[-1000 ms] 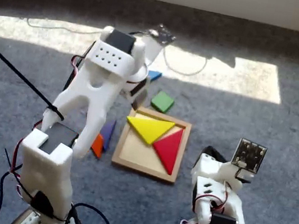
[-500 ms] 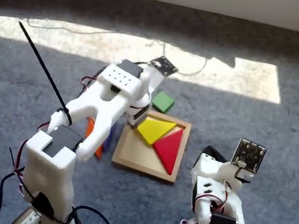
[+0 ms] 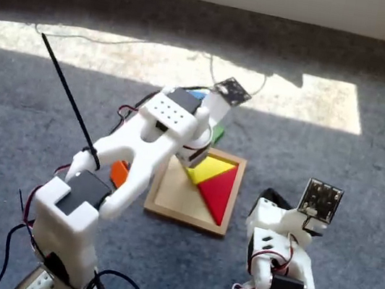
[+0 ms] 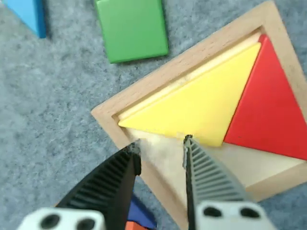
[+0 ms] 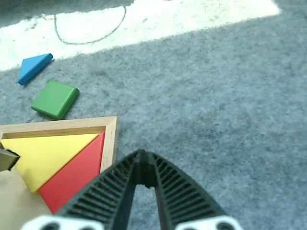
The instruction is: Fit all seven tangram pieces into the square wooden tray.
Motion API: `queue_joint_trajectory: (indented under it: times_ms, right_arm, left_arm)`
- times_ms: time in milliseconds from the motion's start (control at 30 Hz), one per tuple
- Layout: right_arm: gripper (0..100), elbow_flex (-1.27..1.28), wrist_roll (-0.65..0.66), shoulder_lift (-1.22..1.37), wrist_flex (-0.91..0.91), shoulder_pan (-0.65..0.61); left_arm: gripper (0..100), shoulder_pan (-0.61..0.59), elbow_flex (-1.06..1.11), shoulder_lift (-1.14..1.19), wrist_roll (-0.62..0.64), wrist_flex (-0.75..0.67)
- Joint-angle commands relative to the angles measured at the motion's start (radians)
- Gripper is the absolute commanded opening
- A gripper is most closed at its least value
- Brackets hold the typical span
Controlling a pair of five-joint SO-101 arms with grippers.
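The square wooden tray [image 3: 167, 210] [image 4: 144, 93] [image 5: 111, 139] holds a yellow triangle [image 3: 214, 168] [image 4: 196, 108] [image 5: 53, 153] against its far rim and a red triangle [image 3: 220, 193] [image 4: 266, 105] [image 5: 76, 175] beside it. My left gripper [image 4: 161, 143] [image 3: 193, 161] hangs open just above the tray floor at the yellow triangle's edge, with nothing between its fingers. Just beyond the tray lie a green square [image 4: 132, 28] [image 5: 55, 98] and a blue triangle [image 4: 29, 12] [image 5: 34, 67]. An orange piece [image 3: 119, 172] lies left of the tray. My right gripper [image 5: 144, 155] [image 3: 270, 199] is shut over carpet right of the tray.
Grey carpet surrounds the tray, with a sunlit strip and a thin cable [image 5: 91, 33] at the far side. A purple piece [image 4: 141, 215] peeks out beside the tray's left rim. A stiff black tie [image 3: 65, 91] sticks up from the left arm.
The left arm swung right from above the loose pieces to over the tray's far corner and lowered. The yellow triangle slid right against the red one. The right arm stayed still.
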Motion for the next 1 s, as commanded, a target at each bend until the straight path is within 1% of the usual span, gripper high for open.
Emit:
queue_joint_trajectory:
  times_ms: [0,167,267,367,433,500,567,633,800,967]
  right_arm:
    - [2.0,-0.001,0.005,-0.015,-0.03,-0.016]
    - [2.0,-0.002,0.005,-0.015,-0.03,-0.016]
    - [2.0,-0.004,0.005,-0.015,-0.03,-0.016]
    - [2.0,-0.005,0.005,-0.015,-0.03,-0.016]
    - [2.0,-0.004,0.005,-0.015,-0.03,-0.016]
    - [2.0,-0.002,0.005,-0.015,-0.03,-0.016]
    - [2.0,-0.001,0.005,-0.015,-0.03,-0.016]
    - [2.0,-0.001,0.005,-0.015,-0.03,-0.016]
    - [2.0,-0.001,0.005,-0.015,-0.03,-0.016]
    - [2.0,-0.001,0.005,-0.015,-0.03,-0.016]
  left_arm:
    - [16,-0.064,-0.084,-0.154,0.02,0.068]
    - [16,-0.174,-0.082,-0.332,0.018,0.078]
    - [17,-0.216,-0.079,-0.38,0.021,0.072]
    - [26,-0.22,-0.05,-0.36,0.043,0.069]
    - [30,-0.216,-0.035,-0.329,0.13,0.02]
    - [30,-0.213,-0.03,-0.294,0.212,-0.061]
    - [30,-0.193,-0.028,-0.249,0.261,-0.138]
    - [30,-0.159,-0.03,-0.196,0.276,-0.192]
    - [30,-0.076,-0.03,-0.071,0.275,-0.269]
    - [30,-0.053,-0.036,0.054,0.278,-0.371]
